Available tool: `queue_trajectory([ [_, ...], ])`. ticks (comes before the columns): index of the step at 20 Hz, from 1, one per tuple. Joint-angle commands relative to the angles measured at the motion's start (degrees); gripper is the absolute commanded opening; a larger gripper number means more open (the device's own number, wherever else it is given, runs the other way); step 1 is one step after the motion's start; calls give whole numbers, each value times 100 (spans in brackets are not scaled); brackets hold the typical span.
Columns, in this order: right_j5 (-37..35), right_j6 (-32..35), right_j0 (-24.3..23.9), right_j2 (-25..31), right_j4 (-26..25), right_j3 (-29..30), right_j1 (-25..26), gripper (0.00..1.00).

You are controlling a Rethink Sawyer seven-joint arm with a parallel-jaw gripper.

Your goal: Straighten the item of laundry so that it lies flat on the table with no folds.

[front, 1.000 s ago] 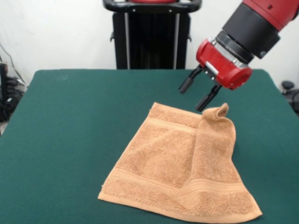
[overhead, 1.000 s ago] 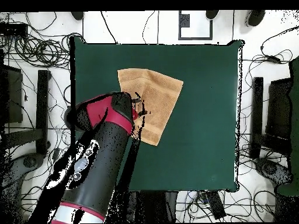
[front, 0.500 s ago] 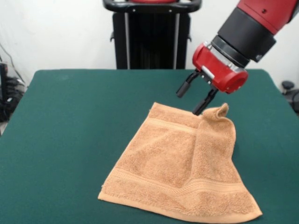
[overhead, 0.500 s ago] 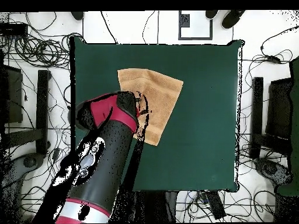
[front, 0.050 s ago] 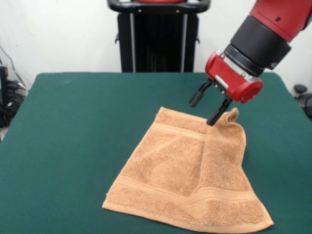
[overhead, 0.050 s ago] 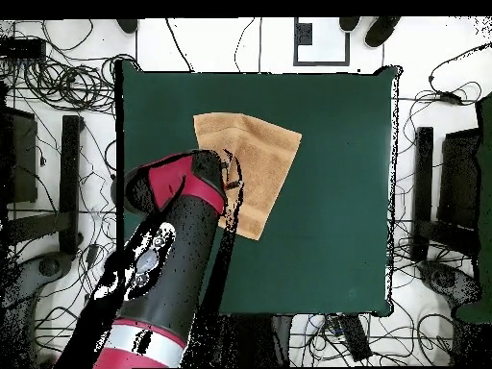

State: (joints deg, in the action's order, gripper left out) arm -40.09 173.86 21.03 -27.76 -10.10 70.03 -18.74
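So the light orange-tan terry-cloth towel (front, 0.050 s ago: 190,175) is lying on the dark green felt-covered table (front, 0.050 s ago: 73,136), with one side folded back over itself and a corner poking up. The red-and-black gripper (front, 0.050 s ago: 205,110) hangs right by that raised corner, fingers spread apart, nothing between them.

Likely robotics lab: cable tangles (overhead, 0.050 s ago: 58,77) on floor, green-felt table (front, 0.050 s ago: 73,126), printed marker (overhead, 0.050 s ago: 322,40).

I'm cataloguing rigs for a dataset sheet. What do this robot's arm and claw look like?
A thick arm of round segments, red alternating with black, with a silver ring at the wrist. It ends in a glossy red housing carrying the claw, two slim black fingers with rounded tips. No cables show on the arm.
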Motion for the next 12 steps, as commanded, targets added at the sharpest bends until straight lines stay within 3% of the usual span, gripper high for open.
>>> queue_trajectory([
  [1,263,-546,-129,974,-108,254,304,100],
  [12,473,-625,-221,1165,-166,321,267,100],
])
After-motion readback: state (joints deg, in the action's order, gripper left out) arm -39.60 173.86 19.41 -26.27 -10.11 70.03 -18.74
